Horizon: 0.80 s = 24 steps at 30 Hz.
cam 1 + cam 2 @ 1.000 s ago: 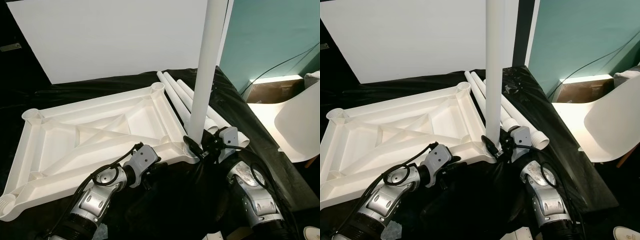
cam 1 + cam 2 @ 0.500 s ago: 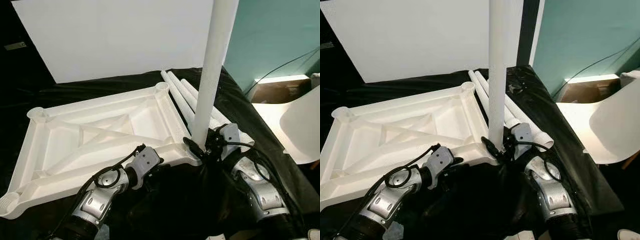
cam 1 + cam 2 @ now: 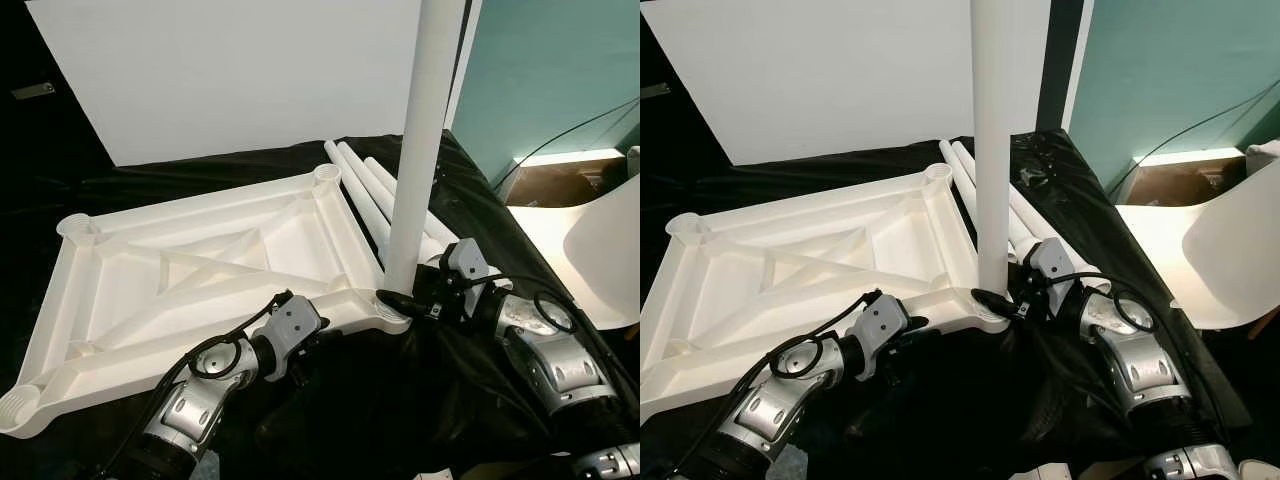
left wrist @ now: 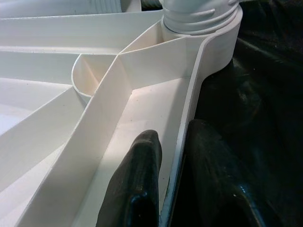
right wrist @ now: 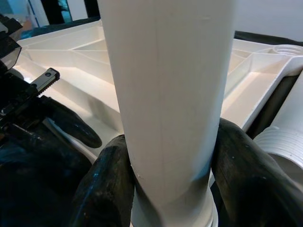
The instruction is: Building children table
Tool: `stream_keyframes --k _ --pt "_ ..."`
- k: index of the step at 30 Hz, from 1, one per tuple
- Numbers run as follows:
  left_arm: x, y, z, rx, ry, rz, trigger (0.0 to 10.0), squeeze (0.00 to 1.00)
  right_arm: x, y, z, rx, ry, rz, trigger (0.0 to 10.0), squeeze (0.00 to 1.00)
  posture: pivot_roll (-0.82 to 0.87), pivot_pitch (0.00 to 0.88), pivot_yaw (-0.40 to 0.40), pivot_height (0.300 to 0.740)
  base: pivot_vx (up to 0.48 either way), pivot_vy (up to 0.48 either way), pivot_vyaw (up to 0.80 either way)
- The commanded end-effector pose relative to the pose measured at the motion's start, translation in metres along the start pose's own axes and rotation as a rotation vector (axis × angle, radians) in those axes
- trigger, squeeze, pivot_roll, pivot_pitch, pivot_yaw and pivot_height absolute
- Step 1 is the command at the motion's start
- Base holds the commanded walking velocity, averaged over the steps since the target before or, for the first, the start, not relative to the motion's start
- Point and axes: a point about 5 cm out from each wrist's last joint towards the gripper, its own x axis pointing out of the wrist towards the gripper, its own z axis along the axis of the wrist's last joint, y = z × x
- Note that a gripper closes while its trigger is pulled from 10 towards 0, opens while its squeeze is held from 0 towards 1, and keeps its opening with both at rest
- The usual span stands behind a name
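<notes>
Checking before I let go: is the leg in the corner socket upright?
Upright: the leg rises straight from the socket.

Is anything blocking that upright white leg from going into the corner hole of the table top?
Nothing visible. The leg already stands in the corner socket of the table top, with the right gripper clamped around its base.

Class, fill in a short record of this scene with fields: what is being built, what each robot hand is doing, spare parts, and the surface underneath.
Being built: white plastic table top, upside down, ribbed underside showing
Upright part: long white plastic leg tube standing in the near right corner socket
Right hand: shut on the tube near its base
Left hand: pinching the near rim of the table top
Spare parts: white leg tubes lying beside the top
Surface: black cloth
</notes>
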Motion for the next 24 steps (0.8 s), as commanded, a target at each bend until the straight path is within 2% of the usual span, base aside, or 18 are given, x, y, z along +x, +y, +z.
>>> stream_keyframes --k 1,6,7,8,10,11,12,13,14,15,16,20,21,22,23,24 --pt "0.005 -0.021 -0.023 -0.059 0.093 -0.128 10.0 0.00 0.000 0.002 -0.003 0.000 0.030 0.037 0.0 0.00 -0.01 0.000 0.031 0.740 0.000 0.000 0.00" --pt "0.003 -0.021 -0.024 -0.059 0.097 -0.122 10.0 0.00 0.003 0.011 -0.010 0.047 0.033 0.006 0.0 0.00 0.00 0.000 0.032 0.740 0.000 0.000 0.00" --pt "0.002 -0.020 -0.024 -0.059 0.098 -0.121 10.0 0.00 0.008 0.015 -0.012 0.072 0.009 -0.077 0.0 0.00 0.00 0.000 0.032 0.740 0.000 0.000 0.00" --pt "0.002 -0.020 -0.024 -0.059 0.098 -0.121 10.0 0.00 0.008 0.015 -0.012 0.072 0.009 -0.077 0.0 0.00 0.00 0.000 0.032 0.740 0.000 0.000 0.00" --pt "0.001 -0.020 -0.024 -0.058 0.099 -0.119 10.0 0.00 0.013 0.022 -0.014 0.126 -0.032 -0.250 0.0 0.00 0.00 0.000 0.032 0.740 0.000 0.000 0.00" --pt "0.001 -0.020 -0.024 -0.058 0.099 -0.119 10.0 0.00 0.013 0.022 -0.014 0.126 -0.032 -0.250 0.0 0.00 0.00 0.000 0.032 0.740 0.000 0.000 0.00" --pt "0.001 -0.020 -0.024 -0.057 0.100 -0.119 10.0 0.00 0.014 0.024 -0.015 0.142 -0.047 -0.310 0.0 0.00 0.00 0.000 0.032 0.740 0.000 0.000 0.00" --pt "0.001 -0.020 -0.024 -0.057 0.100 -0.119 10.0 0.00 0.014 0.024 -0.015 0.142 -0.047 -0.310 0.0 0.00 0.00 0.000 0.032 0.740 0.000 0.000 0.00" --pt "0.001 -0.020 -0.024 -0.057 0.100 -0.120 10.0 0.00 0.013 0.027 -0.016 0.156 -0.062 -0.399 0.0 0.00 0.00 0.000 0.038 0.740 0.000 0.000 0.00" --pt "0.001 -0.020 -0.024 -0.057 0.100 -0.120 10.0 0.00 0.013 0.027 -0.016 0.156 -0.062 -0.399 0.0 0.00 0.00 0.000 0.038 0.740 0.000 0.000 0.00" --pt "0.001 -0.020 -0.024 -0.056 0.102 -0.122 10.0 0.00 0.009 0.029 -0.017 0.174 -0.079 -0.536 0.0 0.00 0.00 0.000 0.038 0.740 0.000 0.000 0.00" --pt "0.000 -0.020 -0.024 -0.054 0.105 -0.127 10.0 0.00 0.005 0.023 -0.019 0.169 -0.072 -0.632 0.0 0.00 -0.01 0.000 0.043 0.740 0.000 0.000 0.00" --pt "0.001 -0.020 -0.024 -0.053 0.106 -0.130 10.0 0.00 0.006 0.021 -0.019 0.161 -0.064 -0.647 0.7 0.00 -0.01 0.000 0.044 0.740 0.000 0.000 0.00" --pt "0.001 -0.019 -0.024 -0.052 0.106 -0.131 10.0 0.00 0.007 0.020 -0.018 0.151 -0.061 -0.639 8.5 0.00 -0.01 0.000 0.046 0.740 0.000 0.000 0.00" --pt "0.001 -0.019 -0.023 -0.050 0.106 -0.133 10.0 0.00 0.010 0.021 -0.016 0.139 -0.059 -0.621 10.0 0.00 -0.01 0.000 0.046 0.740 0.000 0.000 0.00" --pt "0.001 -0.019 -0.023 -0.050 0.106 -0.133 10.0 0.00 0.011 0.021 -0.015 0.131 -0.058 -0.610 10.0 0.00 -0.01 0.000 0.046 0.740 0.000 0.000 0.00"
